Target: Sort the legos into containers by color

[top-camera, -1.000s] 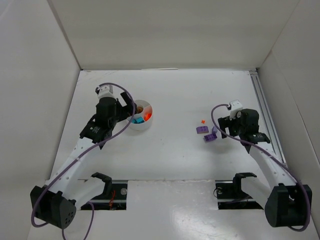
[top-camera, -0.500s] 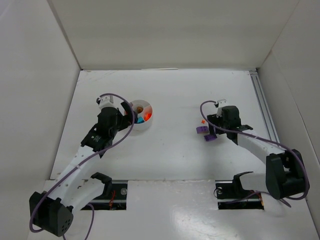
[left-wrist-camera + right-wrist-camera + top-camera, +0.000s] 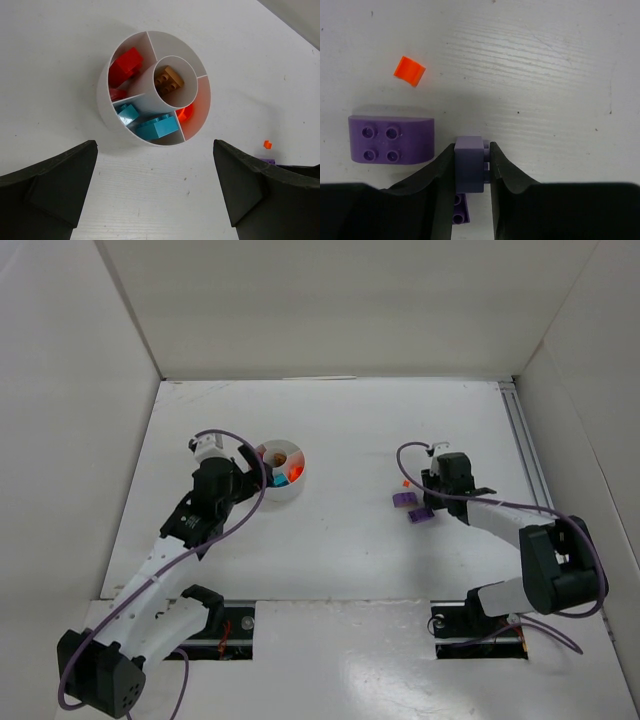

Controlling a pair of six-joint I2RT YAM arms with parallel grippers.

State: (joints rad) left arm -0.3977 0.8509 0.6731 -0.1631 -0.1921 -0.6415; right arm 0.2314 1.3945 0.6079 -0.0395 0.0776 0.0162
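Left wrist view: the left end effector (image 3: pixel 155 146) gapes wide and empty just short of the white dish (image 3: pixel 103 100), which stands left of centre on the desk (image 3: pixel 350 430). Its wedges hold red bricks (image 3: pixel 125 67), teal bricks (image 3: pixel 156 126) and an orange piece (image 3: pixel 186 113); a brown brick (image 3: pixel 168 80) sits in the hub. Rightward, the right end effector (image 3: pixel 470 155) pinches a small purple brick (image 3: pixel 469 170), beside a larger purple brick (image 3: pixel 391 139) and a tiny orange bit (image 3: pixel 409 71).

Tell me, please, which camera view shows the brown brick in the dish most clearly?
The left wrist view: it looks down into the dish, where the brown brick lies in the central hub, studs visible. The top view shows only a brownish speck there; the right wrist view misses it.
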